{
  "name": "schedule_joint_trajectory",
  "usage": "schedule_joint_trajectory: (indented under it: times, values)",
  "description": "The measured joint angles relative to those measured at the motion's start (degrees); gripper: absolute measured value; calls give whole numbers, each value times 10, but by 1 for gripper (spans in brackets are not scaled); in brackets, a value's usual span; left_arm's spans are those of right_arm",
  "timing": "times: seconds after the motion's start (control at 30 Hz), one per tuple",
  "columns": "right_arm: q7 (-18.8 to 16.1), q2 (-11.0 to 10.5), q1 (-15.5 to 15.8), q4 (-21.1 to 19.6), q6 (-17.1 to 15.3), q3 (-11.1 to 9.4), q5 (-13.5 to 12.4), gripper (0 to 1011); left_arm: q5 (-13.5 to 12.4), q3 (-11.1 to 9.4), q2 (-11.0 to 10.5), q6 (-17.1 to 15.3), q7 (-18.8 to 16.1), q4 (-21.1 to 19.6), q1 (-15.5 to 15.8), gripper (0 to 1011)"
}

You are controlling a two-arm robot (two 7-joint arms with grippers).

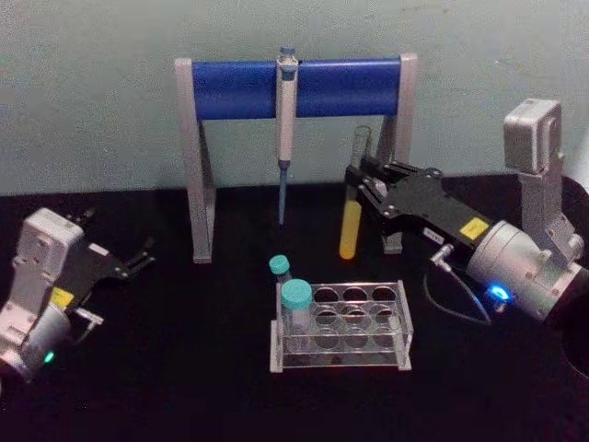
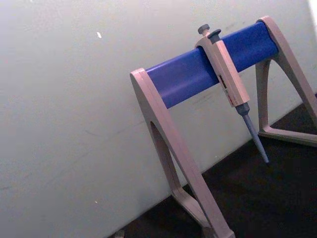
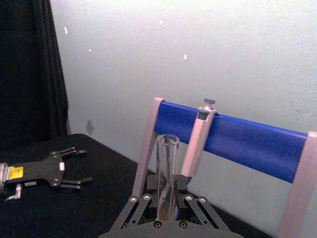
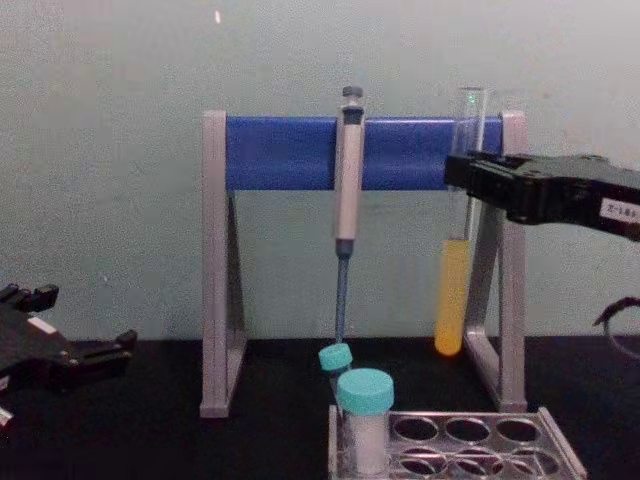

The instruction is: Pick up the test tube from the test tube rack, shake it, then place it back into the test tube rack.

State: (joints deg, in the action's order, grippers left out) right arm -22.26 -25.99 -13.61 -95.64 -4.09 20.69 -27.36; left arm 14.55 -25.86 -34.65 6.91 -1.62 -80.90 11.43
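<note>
"Starting at the left, what was there?"

"The left gripper (image 1: 140,258) lay parked on the black table (image 1: 184,368), fingers spread and empty. Mid-table stood the test tube rack (image 1: 340,354), with teal-capped vials (image 1: 296,296) at its left end."

"And the test tube (image 1: 351,230)?"

"Out of the rack, upright in the air above and behind it. The right gripper (image 1: 357,184) pinched its upper part, jaws narrow on the glass. I judged it light, slick and breakable. It was open-topped with yellow liquid low down, so a gentle hold high above the liquid suited it."
</note>
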Motion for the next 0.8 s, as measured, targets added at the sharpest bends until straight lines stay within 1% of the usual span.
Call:
schedule_joint_trajectory:
  times: [0.27, 0.8]
  values:
    - [2, -2, 7, -3, -1, -7, 0, 216, 0, 0, 0, 0, 0, 0, 0, 1001]
    - [0, 0, 8, -2, -4, -8, 2, 216, 0, 0, 0, 0, 0, 0, 0, 1001]
